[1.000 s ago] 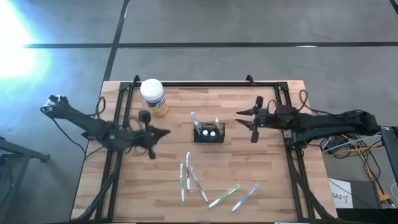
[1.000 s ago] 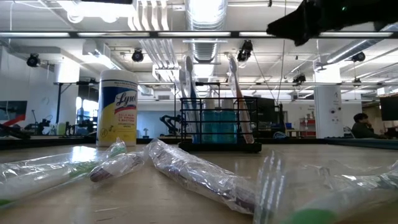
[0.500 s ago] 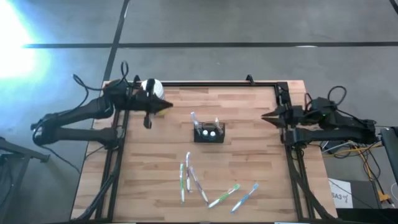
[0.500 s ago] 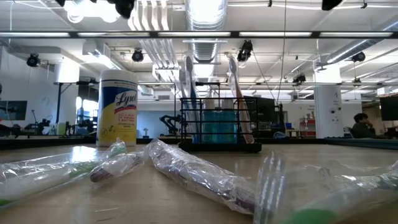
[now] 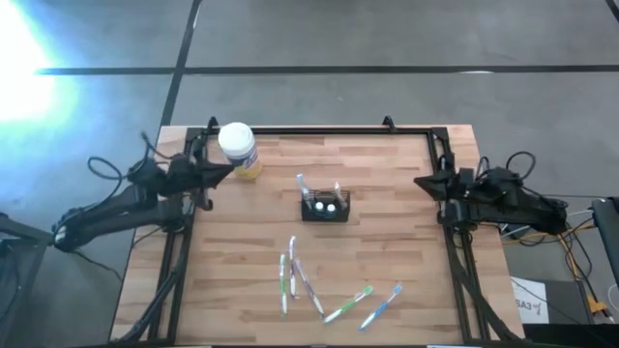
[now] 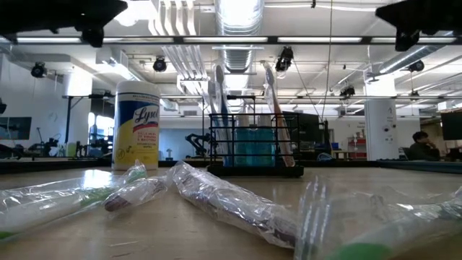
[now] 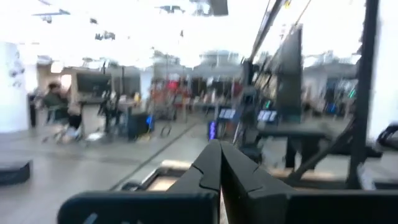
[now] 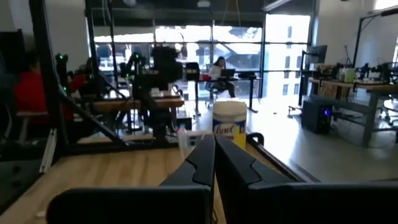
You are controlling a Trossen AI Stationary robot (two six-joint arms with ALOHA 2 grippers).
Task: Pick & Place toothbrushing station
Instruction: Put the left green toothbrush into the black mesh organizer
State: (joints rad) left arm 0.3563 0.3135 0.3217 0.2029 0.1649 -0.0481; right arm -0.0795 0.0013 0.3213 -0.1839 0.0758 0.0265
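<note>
The toothbrushing station (image 5: 325,208), a small black mesh holder, stood upright near the middle of the table (image 5: 387,251), its long side running across from one arm toward the other. In it stood two toothbrushes (image 6: 273,115), heads up and leaning a little, beside something teal (image 6: 253,144); from above, two pale round shapes showed inside.

The left tool (image 5: 224,171) hung at the table's left edge, beyond the wipes canister (image 5: 238,148) that sat up and left of the station. Its fingers were pressed together on nothing, as the left wrist view (image 7: 219,163) showed. The right tool (image 5: 422,181) hung at the right edge, level with the station, fingers likewise shut and empty (image 8: 214,152). Both pointed inward toward the station, each well apart from it, with neither clearly the nearer. The right tool had bare wood between it and the holder, while the left had the canister just beside it.

In front of the station, toward the near edge, several wrapped toothbrushes (image 5: 295,275) lay loose on the wood, some side by side, others (image 5: 372,303) angled off to the right. Any of these would probably suit whichever arm came in first, with fingers needing to part beforehand.
</note>
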